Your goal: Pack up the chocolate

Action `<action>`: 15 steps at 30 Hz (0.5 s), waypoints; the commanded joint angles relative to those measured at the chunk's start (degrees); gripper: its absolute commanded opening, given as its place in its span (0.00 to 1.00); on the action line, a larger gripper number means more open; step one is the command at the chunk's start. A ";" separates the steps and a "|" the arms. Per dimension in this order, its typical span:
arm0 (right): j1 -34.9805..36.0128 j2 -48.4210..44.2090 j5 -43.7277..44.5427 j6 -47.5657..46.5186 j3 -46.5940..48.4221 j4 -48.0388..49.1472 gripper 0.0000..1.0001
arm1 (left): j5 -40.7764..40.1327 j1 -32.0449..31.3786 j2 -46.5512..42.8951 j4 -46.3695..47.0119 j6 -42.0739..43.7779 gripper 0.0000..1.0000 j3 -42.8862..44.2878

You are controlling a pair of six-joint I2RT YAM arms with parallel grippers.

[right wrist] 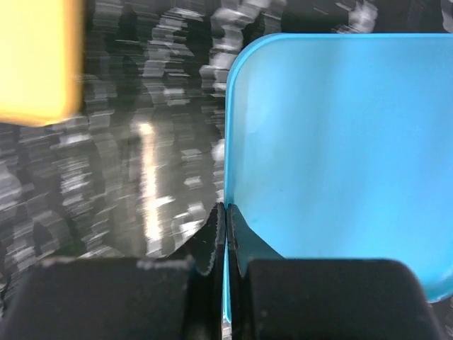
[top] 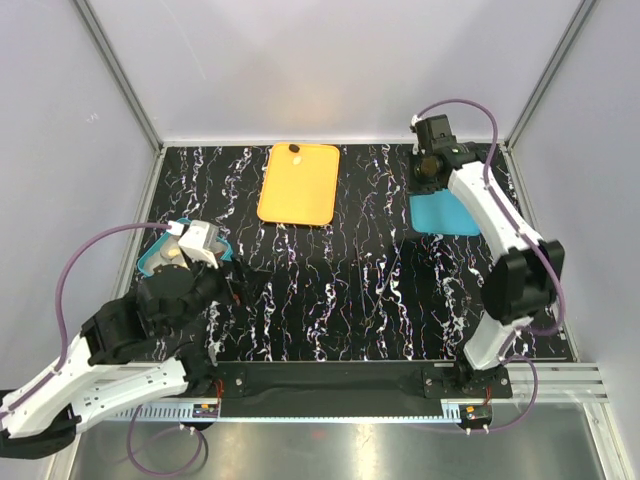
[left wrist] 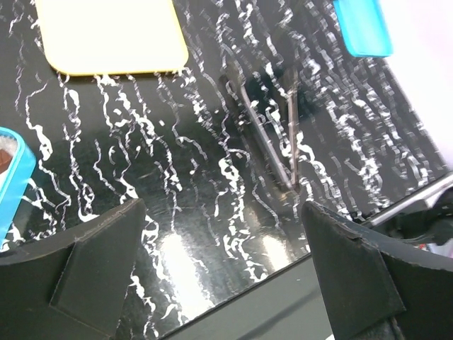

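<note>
Table (top: 330, 290): black with white marbling; both arms reach over it from the near edge.
Tray (top: 298, 185): flat, orange, lying at the far middle of the table.
Chocolate on the tray: one small dark piece (top: 296, 149) sits by the tray's far edge; the rest of the tray's surface is bare orange.
Box (top: 148, 262): teal, at the left side of the table. The left arm hides most of it from above, so only its left rim, far and right corners and some of the contents show.
Chocolate in the box: the left wrist view catches a brown piece (left wrist: 6, 152) just inside the box's rim at the picture's left edge. How many more lie in the box cannot be told.
Blue lid (top: 445, 215): a flat, round-cornered sheet at the right side of the table, well apart from the box and to the right of the tray.
Left gripper (left wrist: 223, 205): fingers spread wide with nothing between them, over bare table just right of the box. The tray and the blue lid show far ahead of it.
Right gripper (right wrist: 225, 216): fingers pressed together, pinching the left edge of the blue lid near one rounded corner.
Lid height: the lid is raised off the table at its pinched edge.
Right arm: stretched to the far right, its wrist above the lid's far edge.
</note>
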 commanded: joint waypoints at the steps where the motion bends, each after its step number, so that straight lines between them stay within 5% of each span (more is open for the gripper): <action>1: 3.44 -10.46 -6.83 4.72 3.18 -2.11 0.00 | 1.46 0.10 0.66 1.90 -0.47 0.99 3.98; 7: 6.08 -25.84 -31.87 18.85 -4.54 14.57 0.00 | 4.45 0.19 4.42 8.93 1.46 0.99 5.39; 10: 6.09 -32.27 -37.08 23.52 -10.86 23.11 0.00 | 7.87 1.67 8.55 11.04 4.36 0.99 8.72; 15: 6.17 -38.09 -47.01 30.82 -16.06 35.58 0.00 | 32.35 15.18 14.98 22.25 5.26 0.99 9.71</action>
